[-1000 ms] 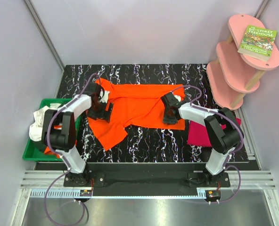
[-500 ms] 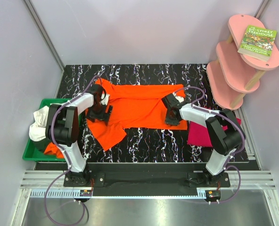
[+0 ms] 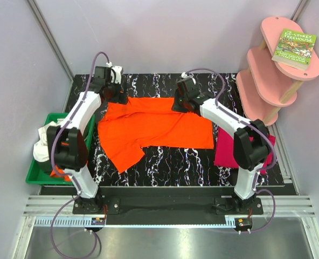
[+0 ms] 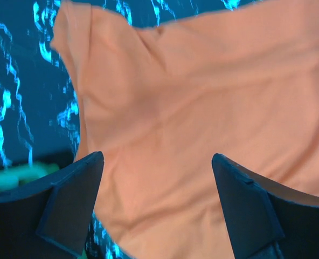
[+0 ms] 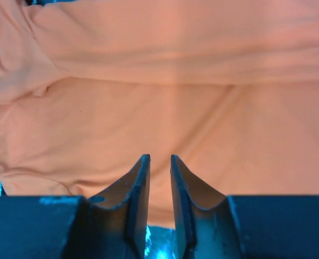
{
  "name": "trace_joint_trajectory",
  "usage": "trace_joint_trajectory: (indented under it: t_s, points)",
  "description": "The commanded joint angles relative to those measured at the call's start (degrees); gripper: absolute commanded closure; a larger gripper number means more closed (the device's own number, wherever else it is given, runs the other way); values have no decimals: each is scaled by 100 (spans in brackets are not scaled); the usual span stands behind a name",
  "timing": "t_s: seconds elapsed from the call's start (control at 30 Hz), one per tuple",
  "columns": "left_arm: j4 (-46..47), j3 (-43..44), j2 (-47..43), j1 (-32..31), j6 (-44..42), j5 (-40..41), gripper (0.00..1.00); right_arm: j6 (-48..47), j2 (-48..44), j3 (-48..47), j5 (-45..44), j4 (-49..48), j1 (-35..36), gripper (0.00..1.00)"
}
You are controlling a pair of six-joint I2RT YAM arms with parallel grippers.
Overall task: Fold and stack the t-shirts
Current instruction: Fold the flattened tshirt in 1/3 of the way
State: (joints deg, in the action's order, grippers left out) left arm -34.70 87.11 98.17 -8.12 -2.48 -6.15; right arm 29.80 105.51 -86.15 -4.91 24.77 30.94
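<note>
While orange t-shirt (image 3: 159,127) lies spread | left hand (image 4: 157,157) released | right hand (image 5: 158,157) nearly clenched, empty | book (image 3: 294,47) reads "Treehouse"

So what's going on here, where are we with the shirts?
Both grippers are at the far edge of the orange t-shirt, which lies spread but rumpled on the table, only partly folded. The left gripper is wide open over the cloth; the right gripper is nearly closed, nothing visibly pinched. A magenta shirt lies at the table's right edge; more clothes sit in the green bin.
</note>
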Motion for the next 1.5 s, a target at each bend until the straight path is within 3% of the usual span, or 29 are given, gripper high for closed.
trace_joint_trajectory:
  t_s: [0.0,0.23,0.43,0.6,0.93,1.47]
  points:
    - [24,428,940,39,90,96,16,-150,618,-445,403,27,236,73]
    - [51,1307,2081,161,28,439,19,-431,1243,-1245,482,19,527,79]
    - [-99,1923,2584,320,11,589,21,-449,1709,-2054,745,19,703,71]
    - [-107,1994,2742,425,55,782,22,-440,2192,-2660,947,45,905,62]
    - [-511,2293,3243,443,-165,870,25,-431,3281,-3864,1299,317,1353,53]
    - [-538,2021,3217,478,-191,800,24,-379,4565,-5544,1053,713,1520,46]
